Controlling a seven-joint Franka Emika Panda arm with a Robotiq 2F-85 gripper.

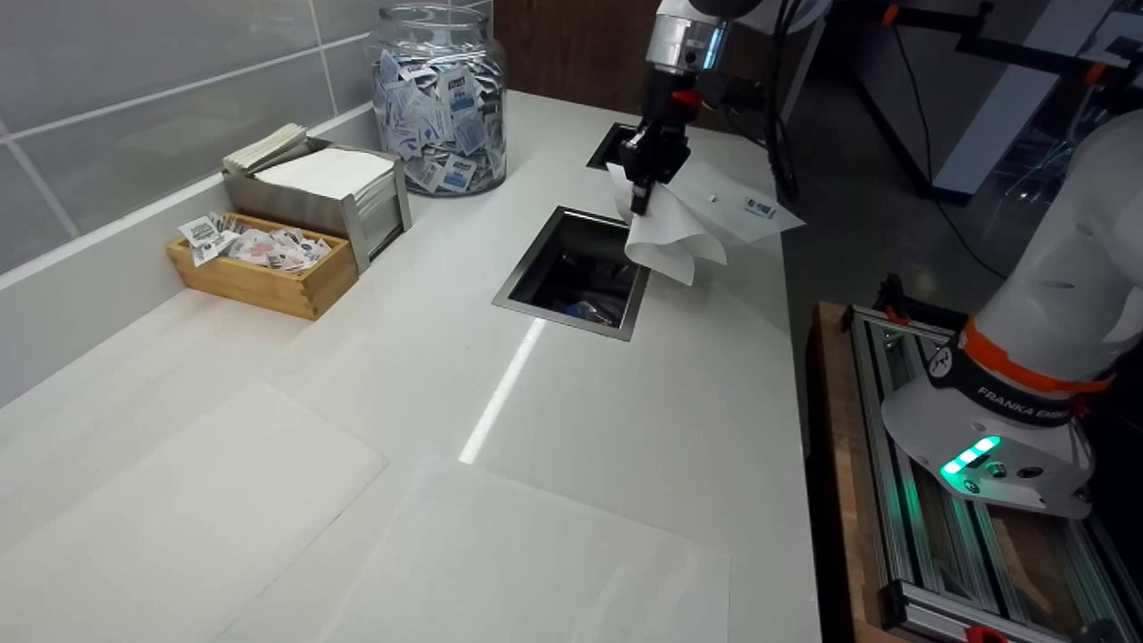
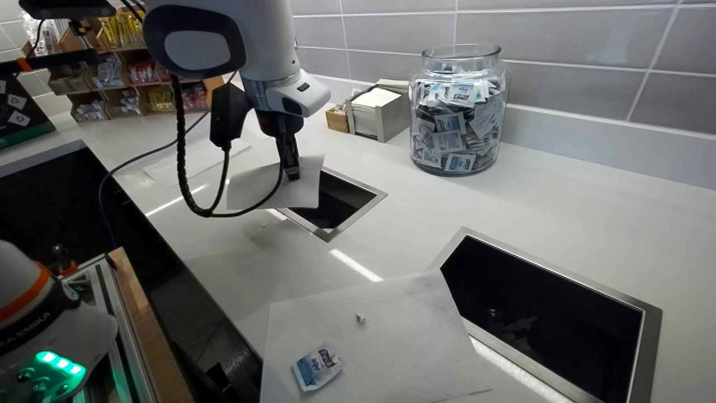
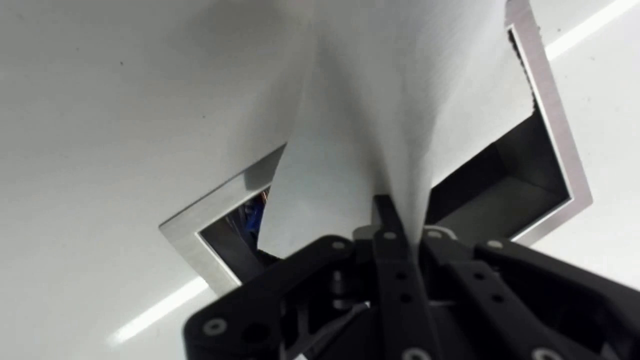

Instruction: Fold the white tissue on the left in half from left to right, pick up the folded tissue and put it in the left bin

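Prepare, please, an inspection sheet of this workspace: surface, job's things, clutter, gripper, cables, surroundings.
Surface: white counter; flat sheets lie on it; a bin and a second bin are sunk into it.
Job's things: tissue hangs from the gripper, partly over the bin; whether folded in half, cannot tell.
Clutter: packet and tiny pale thing on a sheet that partly covers the second bin's rim.
Gripper: closed on the tissue.
Cables: black cable loops beside the arm, passing in front of the tissue in an exterior view; snag: nothing seen.
Surroundings: jar, napkin holder and box stand near the tiled wall.
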